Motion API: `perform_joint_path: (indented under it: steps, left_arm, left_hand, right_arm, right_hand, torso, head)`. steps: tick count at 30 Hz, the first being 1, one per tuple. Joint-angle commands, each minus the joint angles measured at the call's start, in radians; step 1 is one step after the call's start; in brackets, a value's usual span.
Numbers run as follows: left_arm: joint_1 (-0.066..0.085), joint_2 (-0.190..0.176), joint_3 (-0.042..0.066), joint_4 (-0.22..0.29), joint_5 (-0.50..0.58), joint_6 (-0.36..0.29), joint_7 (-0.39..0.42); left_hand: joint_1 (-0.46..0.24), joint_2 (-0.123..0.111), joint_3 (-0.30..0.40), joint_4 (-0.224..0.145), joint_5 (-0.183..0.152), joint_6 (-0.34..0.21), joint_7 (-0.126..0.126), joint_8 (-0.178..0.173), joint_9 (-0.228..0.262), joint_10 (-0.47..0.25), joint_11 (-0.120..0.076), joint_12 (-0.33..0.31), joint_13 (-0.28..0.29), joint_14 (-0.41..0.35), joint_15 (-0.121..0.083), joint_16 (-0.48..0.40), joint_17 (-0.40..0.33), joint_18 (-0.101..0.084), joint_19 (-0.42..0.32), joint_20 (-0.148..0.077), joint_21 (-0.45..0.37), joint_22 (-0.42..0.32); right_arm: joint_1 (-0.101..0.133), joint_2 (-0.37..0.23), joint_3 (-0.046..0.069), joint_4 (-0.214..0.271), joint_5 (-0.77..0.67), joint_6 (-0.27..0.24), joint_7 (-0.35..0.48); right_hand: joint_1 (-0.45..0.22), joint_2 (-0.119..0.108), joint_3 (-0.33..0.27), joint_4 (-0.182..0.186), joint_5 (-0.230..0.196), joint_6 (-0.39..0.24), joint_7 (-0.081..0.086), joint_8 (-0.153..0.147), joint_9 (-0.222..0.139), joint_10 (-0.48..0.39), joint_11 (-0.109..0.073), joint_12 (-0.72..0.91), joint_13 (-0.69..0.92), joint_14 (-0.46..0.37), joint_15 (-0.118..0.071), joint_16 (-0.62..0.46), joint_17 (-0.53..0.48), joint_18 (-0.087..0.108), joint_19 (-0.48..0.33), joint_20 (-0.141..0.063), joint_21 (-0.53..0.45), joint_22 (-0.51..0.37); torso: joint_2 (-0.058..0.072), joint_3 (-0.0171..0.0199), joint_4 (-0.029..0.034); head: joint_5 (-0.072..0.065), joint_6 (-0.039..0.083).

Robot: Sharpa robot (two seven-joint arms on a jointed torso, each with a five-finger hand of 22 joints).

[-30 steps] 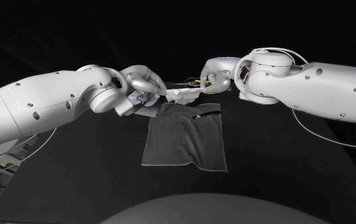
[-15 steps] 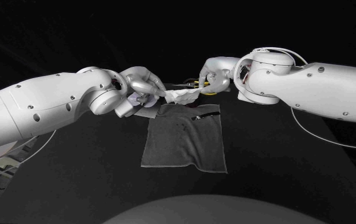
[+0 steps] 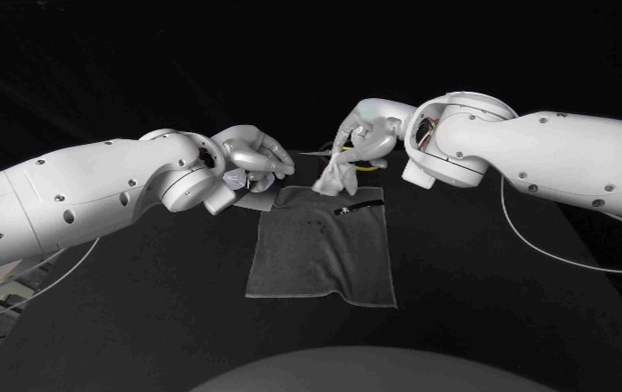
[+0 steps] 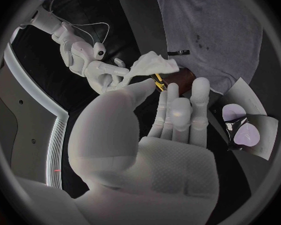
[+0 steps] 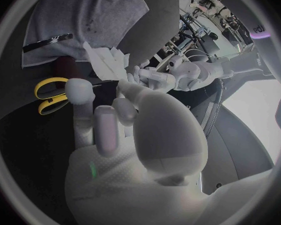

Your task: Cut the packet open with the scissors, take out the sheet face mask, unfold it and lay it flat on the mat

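White crumpled sheet mask (image 3: 338, 174) dangling!
Right robot hand (image 3: 363, 136) pinches it; empty left robot hand (image 3: 255, 151) should catch its free edge.

- This looks like a robot lab
- A white left arm (image 3: 91, 194) and a white right arm (image 3: 557, 154), both robot arms, reach over a black table (image 3: 454, 302)
- The left hand (image 3: 253, 151) and right hand (image 3: 366, 136) are shiny silver
- It is all dark behind the table

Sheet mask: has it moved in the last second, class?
Yes: the mask shifted right along the mat's far edge, now hanging from the right hand.
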Motion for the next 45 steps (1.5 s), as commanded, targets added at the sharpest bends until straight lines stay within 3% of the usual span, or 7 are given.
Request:
perform_joint_path:
  steps: [1,13,17,21,30,41,45]
  left_arm:
    - [-0.002,0.005,-0.001,-0.006,-0.035,-0.033,0.032]
    - [-0.01,0.01,-0.005,-0.018,-0.097,-0.074,0.091]
    - [-0.018,0.007,-0.005,0.001,-0.109,-0.102,0.187]
    - [-0.026,0.003,-0.005,0.025,-0.106,-0.142,0.3]
    - [-0.039,-0.024,-0.004,0.076,-0.044,-0.255,0.499]
    - [-0.06,-0.034,-0.004,0.104,-0.072,-0.2,0.44]
    - [-0.073,-0.029,-0.004,0.1,-0.089,-0.212,0.393]
  left_hand:
    - [0.015,0.0,-0.025,0.009,0.0,-0.014,0.004,-0.002,-0.007,-0.024,0.007,-0.015,-0.016,-0.034,0.006,-0.023,-0.046,0.012,-0.026,0.008,-0.04,-0.035]
    - [0.054,-0.009,-0.126,0.05,-0.001,-0.033,0.01,0.015,-0.029,-0.13,0.022,-0.031,-0.06,-0.155,0.023,-0.076,-0.195,0.012,-0.045,0.026,-0.092,-0.07]
    - [0.081,0.005,-0.146,0.06,-0.001,0.031,-0.001,0.058,-0.023,-0.117,0.017,-0.003,-0.064,-0.163,0.021,-0.068,-0.207,0.013,-0.044,0.027,-0.098,-0.074]
    - [0.127,0.037,-0.114,0.059,0.0,0.123,-0.04,0.086,-0.019,-0.021,-0.022,0.028,-0.071,-0.087,-0.013,-0.026,-0.132,0.016,-0.022,0.004,-0.087,-0.07]
    - [0.183,0.046,-0.063,0.027,0.0,0.206,-0.055,0.038,-0.036,0.09,-0.057,0.004,-0.1,-0.005,-0.047,-0.002,-0.063,0.007,0.027,-0.034,-0.037,-0.03]
    - [0.129,0.03,-0.078,0.048,-0.001,0.246,-0.07,-0.003,-0.042,0.146,-0.067,-0.001,-0.099,0.087,-0.058,0.045,0.057,-0.014,0.111,-0.045,0.056,0.062]
    - [0.09,-0.005,-0.116,0.068,-0.001,0.222,-0.061,-0.033,-0.05,0.15,-0.059,-0.006,-0.097,0.095,-0.053,0.046,0.063,-0.016,0.118,-0.044,0.055,0.061]
  right_arm:
    - [0.0,0.009,0.001,-0.037,0.157,-0.038,0.099]
    - [-0.007,0.024,0.0,-0.083,0.313,-0.005,0.135]
    - [-0.009,0.023,0.0,-0.085,0.344,-0.012,0.121]
    - [-0.012,0.025,-0.001,-0.086,0.359,-0.029,0.106]
    - [-0.027,0.041,-0.001,-0.09,0.377,-0.078,0.087]
    - [-0.038,0.048,-0.002,-0.092,0.394,-0.128,0.094]
    - [-0.04,0.046,-0.002,-0.087,0.401,-0.137,0.101]
  right_hand:
    - [-0.003,0.007,0.006,0.0,0.005,0.004,-0.001,0.046,0.028,0.004,0.001,0.004,0.001,0.062,-0.005,0.006,0.088,-0.002,0.004,0.0,0.001,0.002]
    - [-0.002,0.008,0.009,-0.002,0.005,0.003,-0.001,0.046,0.028,0.005,0.001,0.005,0.003,0.062,-0.006,0.007,0.089,-0.002,0.004,0.0,0.004,0.003]
    - [-0.002,0.008,0.01,-0.002,0.005,0.003,-0.001,0.047,0.028,0.007,0.001,0.011,0.008,0.063,-0.006,0.011,0.092,-0.003,0.005,0.0,0.009,0.005]
    - [-0.003,0.009,0.011,-0.002,0.005,0.003,0.0,0.047,0.029,0.008,0.001,0.012,0.01,0.063,-0.006,0.012,0.094,-0.003,0.006,0.0,0.011,0.007]
    - [-0.004,0.009,0.012,-0.001,0.005,0.003,0.0,0.048,0.029,0.008,0.001,0.014,0.011,0.063,-0.006,0.011,0.093,-0.003,0.005,0.0,0.009,0.006]
    - [-0.005,0.01,0.013,-0.001,0.005,0.003,0.0,0.048,0.029,0.008,0.001,0.013,0.012,0.063,-0.007,0.011,0.093,-0.003,0.006,0.0,0.012,0.007]
    - [-0.005,0.01,0.013,-0.001,0.005,0.003,0.0,0.048,0.029,0.008,0.001,0.013,0.012,0.063,-0.007,0.011,0.093,-0.003,0.006,0.0,0.012,0.007]
  torso:
    - [-0.002,-0.0003,-0.0001]
    - [-0.003,-0.0019,0.0031]
    - [-0.001,-0.0023,0.0013]
    - [-0.002,-0.0017,0.0016]
    - [-0.001,-0.0008,0.0023]
    - [-0.001,-0.0006,0.0036]
    - [-0.001,-0.0021,0.0023]
  head:
    - [-0.001,0.014]
    - [-0.003,0.028]
    - [-0.006,0.03]
    - [-0.005,0.032]
    - [-0.005,0.031]
    - [-0.006,0.026]
    - [-0.006,0.025]
